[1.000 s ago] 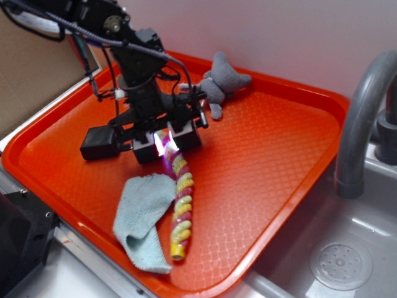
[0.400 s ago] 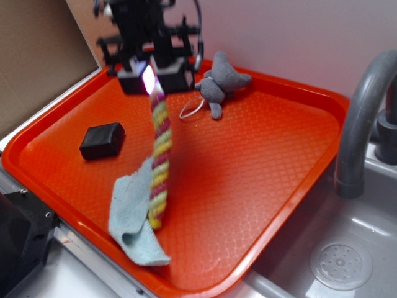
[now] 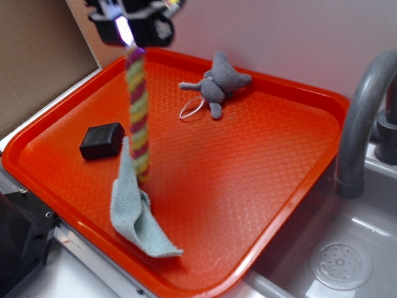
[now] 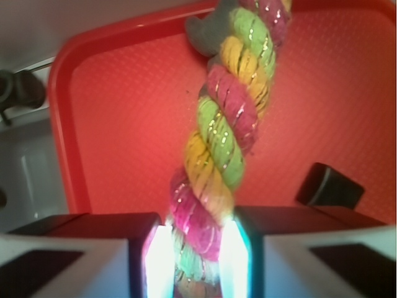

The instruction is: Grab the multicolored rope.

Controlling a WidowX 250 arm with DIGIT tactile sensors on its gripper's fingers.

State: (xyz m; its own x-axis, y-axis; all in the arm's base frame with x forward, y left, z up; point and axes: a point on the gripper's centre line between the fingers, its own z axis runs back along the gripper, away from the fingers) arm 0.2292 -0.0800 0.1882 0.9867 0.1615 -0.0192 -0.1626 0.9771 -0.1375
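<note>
Gripper [image 3: 127,28] position: at the top left of the exterior view, raised well above the orange tray [image 3: 279,161], partly cut by the frame edge. Its two pads are clamped on the upper end of the multicolored rope [image 3: 138,112], one on each side; the wrist view confirms this, with the rope [image 4: 217,155] squeezed between the two lit pads [image 4: 158,261] and its frayed end just behind them.

Rope condition: hangs nearly straight down from the jaws, yellow, magenta and pale green strands twisted in a spiral. Its lower end reaches the level of the light blue cloth [image 3: 133,214] in the exterior view; whether the tip touches the cloth or tray, or hangs free in front of them, cannot be told.

Cloth: lies crumpled near the front left rim of the tray, one corner pulled up toward the rope's lower end, another corner pointing to the tray's front edge.

Other items on the tray: a small black block [image 3: 102,140] sits left of the rope, apart from it and flat on the surface; the same block [image 4: 329,186] shows at the right of the wrist view. A grey plush elephant [image 3: 218,82] lies near the far rim, with a thin pale loop [image 3: 191,110] beside it.

Surroundings: a grey faucet [image 3: 366,112] and sink basin [image 3: 347,248] stand right of the tray.
</note>
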